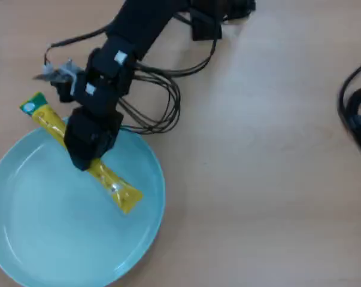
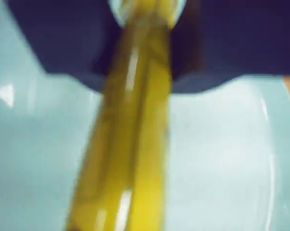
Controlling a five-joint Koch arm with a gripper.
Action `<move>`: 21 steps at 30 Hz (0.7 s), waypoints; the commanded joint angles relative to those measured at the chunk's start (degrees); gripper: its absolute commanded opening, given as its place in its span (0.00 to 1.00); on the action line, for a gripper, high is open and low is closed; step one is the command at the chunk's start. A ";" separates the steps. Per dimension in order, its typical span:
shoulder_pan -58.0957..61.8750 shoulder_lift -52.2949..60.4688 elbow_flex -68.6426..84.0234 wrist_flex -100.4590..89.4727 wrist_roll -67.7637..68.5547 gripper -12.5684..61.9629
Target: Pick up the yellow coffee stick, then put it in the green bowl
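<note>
Gripper (image 1: 84, 160) clamped on the stick (image 1: 114, 185) mid-length, over the bowl (image 1: 24, 239). The green end pokes out behind it past the rim, so a release now could leave the stick straddling the edge.

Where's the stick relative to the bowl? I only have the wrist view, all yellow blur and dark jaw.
Observer: In the overhead view the yellow coffee stick lies diagonally across the upper rim of the green bowl, its lower end over the bowl.
Operator: Is the other end past the rim?
Observer: Yes, the green end with the white round mark sticks out over the table, up and left of the bowl.
Operator: Where is the gripper along the stick?
Observer: The gripper sits about mid-length on it, just inside the rim.
</note>
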 commanded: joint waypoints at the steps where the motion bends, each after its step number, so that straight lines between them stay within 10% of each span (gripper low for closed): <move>1: -0.18 -0.26 -6.42 -7.47 -0.70 0.07; 21: -1.49 -6.94 -4.83 -18.46 -0.70 0.21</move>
